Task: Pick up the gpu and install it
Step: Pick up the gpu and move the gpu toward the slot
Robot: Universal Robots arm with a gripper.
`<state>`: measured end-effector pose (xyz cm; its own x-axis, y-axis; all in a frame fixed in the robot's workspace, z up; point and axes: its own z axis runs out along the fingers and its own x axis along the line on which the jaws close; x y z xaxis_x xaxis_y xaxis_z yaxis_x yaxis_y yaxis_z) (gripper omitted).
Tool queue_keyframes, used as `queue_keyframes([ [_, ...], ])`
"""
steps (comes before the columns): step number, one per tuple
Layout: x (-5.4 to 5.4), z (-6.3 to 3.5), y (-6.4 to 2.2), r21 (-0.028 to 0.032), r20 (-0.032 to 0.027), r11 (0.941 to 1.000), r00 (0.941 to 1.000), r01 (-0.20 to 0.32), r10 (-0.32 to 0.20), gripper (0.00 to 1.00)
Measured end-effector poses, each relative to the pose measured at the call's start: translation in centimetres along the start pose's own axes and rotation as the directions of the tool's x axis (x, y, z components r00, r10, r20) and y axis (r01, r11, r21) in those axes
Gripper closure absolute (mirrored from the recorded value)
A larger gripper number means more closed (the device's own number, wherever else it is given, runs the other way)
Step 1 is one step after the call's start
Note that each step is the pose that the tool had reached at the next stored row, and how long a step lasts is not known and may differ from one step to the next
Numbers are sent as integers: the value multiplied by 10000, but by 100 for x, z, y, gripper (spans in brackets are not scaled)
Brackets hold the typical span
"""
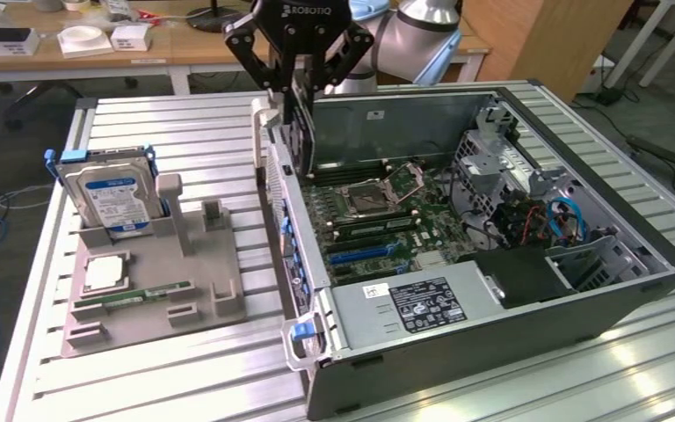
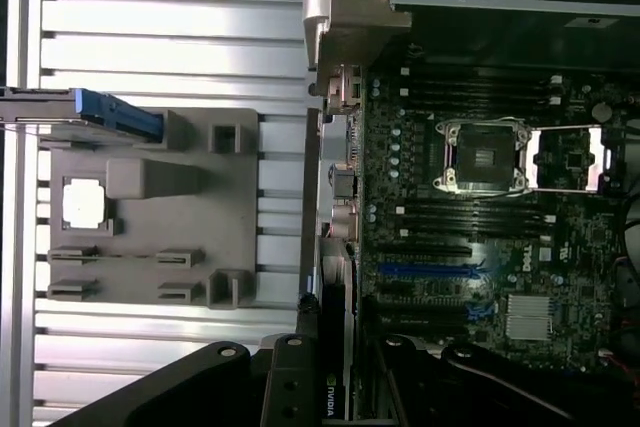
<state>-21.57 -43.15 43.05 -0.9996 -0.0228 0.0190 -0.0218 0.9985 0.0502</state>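
Above the computer case (image 1: 490,352), downward gripper (image 1: 299,88) with upright gpu (image 1: 303,141)

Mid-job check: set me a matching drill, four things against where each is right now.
1 thin flat dark gpu card
2 silver hard drive with blue label
3 slim green memory stick
4 grey open computer case

A on its long edge in slots on the grey tray
B on its side on the slatted table
C gripped on edge in the black end effector
D standing upright in the tray

Pairs: 1-C, 2-D, 3-A, 4-B
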Motion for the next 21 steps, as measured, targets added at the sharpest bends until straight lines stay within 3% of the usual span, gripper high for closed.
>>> queue_keyframes([
  [3, -32, 0, -1, 135, -3, 9999, 10000, -3, 3, 74],
  [4, -41, 0, -1, 153, -4, 9999, 10000, -3, 3, 74],
  [21, -320, -5, -7, 190, -4, 9998, 10000, -4, 4, 74],
])
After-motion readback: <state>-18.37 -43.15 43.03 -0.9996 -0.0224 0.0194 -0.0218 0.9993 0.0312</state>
